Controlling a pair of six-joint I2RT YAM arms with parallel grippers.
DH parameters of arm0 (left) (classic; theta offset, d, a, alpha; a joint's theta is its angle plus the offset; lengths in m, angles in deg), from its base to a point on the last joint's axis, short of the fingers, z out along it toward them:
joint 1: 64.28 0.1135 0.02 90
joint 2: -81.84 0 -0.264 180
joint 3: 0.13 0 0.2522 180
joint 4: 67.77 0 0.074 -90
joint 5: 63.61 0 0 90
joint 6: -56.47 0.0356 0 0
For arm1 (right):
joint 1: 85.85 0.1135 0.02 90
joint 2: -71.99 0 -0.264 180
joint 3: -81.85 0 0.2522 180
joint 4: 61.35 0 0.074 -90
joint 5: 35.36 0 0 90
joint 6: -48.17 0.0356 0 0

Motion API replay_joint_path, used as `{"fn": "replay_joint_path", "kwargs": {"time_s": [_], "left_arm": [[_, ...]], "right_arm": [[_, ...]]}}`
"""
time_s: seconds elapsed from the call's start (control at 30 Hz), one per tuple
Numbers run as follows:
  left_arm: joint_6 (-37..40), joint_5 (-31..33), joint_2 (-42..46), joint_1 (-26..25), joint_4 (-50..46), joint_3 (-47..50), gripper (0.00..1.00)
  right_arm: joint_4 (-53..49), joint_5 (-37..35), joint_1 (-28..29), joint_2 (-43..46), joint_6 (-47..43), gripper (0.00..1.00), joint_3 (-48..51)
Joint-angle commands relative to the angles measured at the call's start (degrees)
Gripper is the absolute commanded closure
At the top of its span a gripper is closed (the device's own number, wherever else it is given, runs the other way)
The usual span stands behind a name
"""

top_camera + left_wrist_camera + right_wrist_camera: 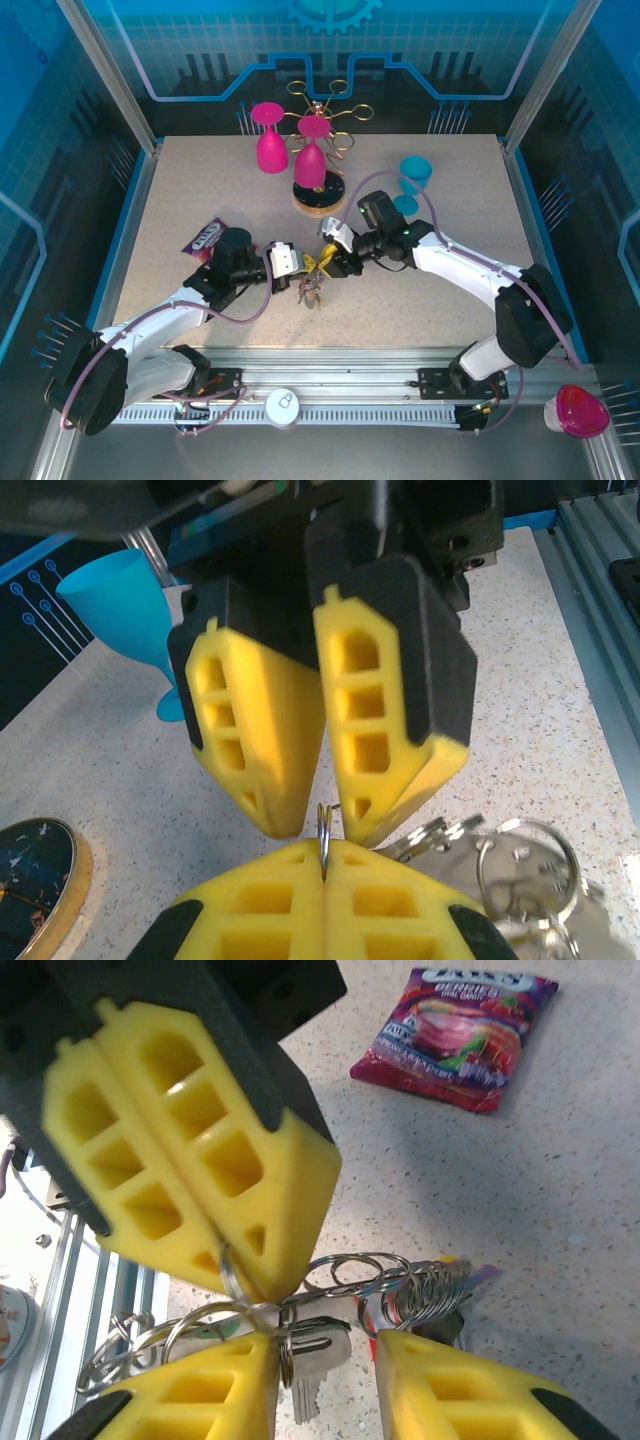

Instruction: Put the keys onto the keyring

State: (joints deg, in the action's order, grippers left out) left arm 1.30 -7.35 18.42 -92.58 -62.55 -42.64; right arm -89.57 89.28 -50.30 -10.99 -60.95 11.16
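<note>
My left gripper (300, 268) and right gripper (335, 255) meet tip to tip at the table's middle, with the bunch of keys (312, 290) hanging just below them. In the left wrist view my left gripper (323, 855) is shut on the edge of the thin double-wire keyring (323, 825), and more rings and keys (520, 870) lie to the right. In the right wrist view my right gripper (325, 1345) stands open around a silver key (322, 1365) that hangs from the ring. Several small rings (430, 1295) are strung along the wire beside it.
A wooden-based rack (318, 195) with two pink glasses (271, 140) stands behind the grippers. A blue glass (412, 180) is at the back right. A snack bag (207, 238) lies by the left arm. A can (283, 408) and a pink cup (578, 410) sit off the table's front.
</note>
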Motion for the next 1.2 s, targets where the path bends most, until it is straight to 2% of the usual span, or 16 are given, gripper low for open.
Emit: {"fn": "replay_joint_path", "kwargs": {"time_s": [0.0,0.3,1.0,1.1,1.17], "left_arm": [[-0.5,-2.9,0.9,-0.2,3.8,-0.1,1.0],[-2.0,-3.3,0.5,0.0,5.5,0.1,1.0],[-3.7,-3.8,-0.3,0.5,7.2,0.4,1.0],[-3.5,-3.8,-0.4,0.5,7.0,0.3,1.0],[-3.4,-3.8,-0.4,0.6,6.7,0.1,1.0]], "right_arm": [[6.0,-1.3,-0.7,4.5,-1.8,0.67,3.3],[10.4,-0.2,0.2,5.9,-5.8,0.72,5.8],[12.9,2.6,1.2,3.3,-6.1,0.78,3.9],[12.9,2.6,1.3,3.6,-6.2,0.84,4.1],[12.6,2.6,1.3,3.9,-6.5,0.93,4.0]]}}
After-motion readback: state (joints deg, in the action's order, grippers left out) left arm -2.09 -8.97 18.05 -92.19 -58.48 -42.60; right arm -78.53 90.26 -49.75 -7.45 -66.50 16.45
